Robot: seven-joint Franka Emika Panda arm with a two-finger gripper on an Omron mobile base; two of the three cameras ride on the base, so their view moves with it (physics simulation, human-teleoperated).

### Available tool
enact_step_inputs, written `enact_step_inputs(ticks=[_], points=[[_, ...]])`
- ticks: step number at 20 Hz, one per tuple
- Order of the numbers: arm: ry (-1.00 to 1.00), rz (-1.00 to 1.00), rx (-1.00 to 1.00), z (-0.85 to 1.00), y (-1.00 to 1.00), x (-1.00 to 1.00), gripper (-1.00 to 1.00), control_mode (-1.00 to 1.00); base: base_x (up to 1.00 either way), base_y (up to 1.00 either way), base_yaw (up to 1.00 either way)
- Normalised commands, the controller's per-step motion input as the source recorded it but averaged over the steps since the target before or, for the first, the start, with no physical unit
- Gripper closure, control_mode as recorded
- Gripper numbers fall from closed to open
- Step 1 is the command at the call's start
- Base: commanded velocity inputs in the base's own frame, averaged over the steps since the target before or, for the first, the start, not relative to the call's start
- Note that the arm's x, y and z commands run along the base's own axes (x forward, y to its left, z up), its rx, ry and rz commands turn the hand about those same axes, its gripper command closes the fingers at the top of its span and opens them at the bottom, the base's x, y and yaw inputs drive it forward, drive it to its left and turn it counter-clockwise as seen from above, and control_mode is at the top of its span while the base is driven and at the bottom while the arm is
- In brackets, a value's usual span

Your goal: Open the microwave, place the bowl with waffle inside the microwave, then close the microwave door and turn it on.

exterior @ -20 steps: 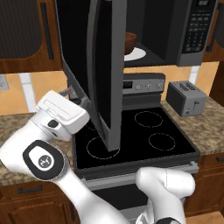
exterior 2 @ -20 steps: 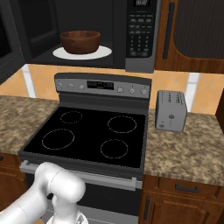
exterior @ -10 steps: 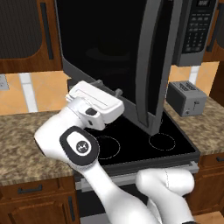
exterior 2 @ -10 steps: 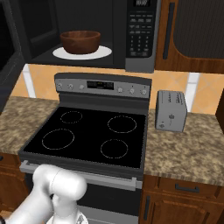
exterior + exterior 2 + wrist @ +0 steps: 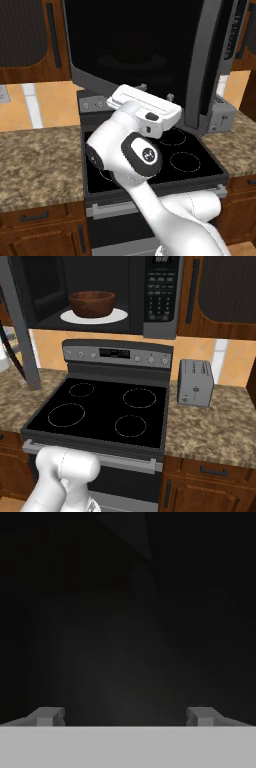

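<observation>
In the left base view, the microwave door [image 5: 145,55] hangs part-swung over the stove [image 5: 190,160], its dark glass spreading from ten to two o'clock, and our gripper [image 5: 155,95] sits at centre, right against the door.

In the right base view, the bowl [image 5: 91,303] rests on the white turntable [image 5: 117,316] inside the microwave [image 5: 160,296] at eleven o'clock; we cannot make out the waffle. The toaster [image 5: 195,382] stands on the counter [image 5: 215,431] at three o'clock.

In the hand view, both fingertips [image 5: 47,716] stand wide apart at six o'clock, holding nothing, facing dark glass.

We judge the door stiff and hinged, with slick glass: push flat on the panel or frame rather than pinch.
</observation>
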Motion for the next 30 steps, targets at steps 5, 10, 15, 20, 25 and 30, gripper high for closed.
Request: enact_step_inputs(ticks=[5,10,15,20,25,30], points=[[0.0,0.27,0.07,0.02,-0.63,0.2,-1.0,-1.0,0.0,0.0,0.0],[0.0,0.33,0.06,0.0,-0.45,0.34,-1.0,-1.0,0.0,0.0,0.0],[0.0,0.3,0.06,0.0,-0.34,0.4,-1.0,-1.0,0.0,0.0,0.0],[0.0,0.27,0.07,0.0,-0.22,0.54,-1.0,-1.0,0.0,0.0,0.0],[0.05,0.17,0.02,0.08,-0.09,0.44,-1.0,-1.0,0.0,0.0,0.0],[0.09,0.08,0.0,0.12,-0.01,0.37,-1.0,-1.0,0.0,0.0,0.0]])
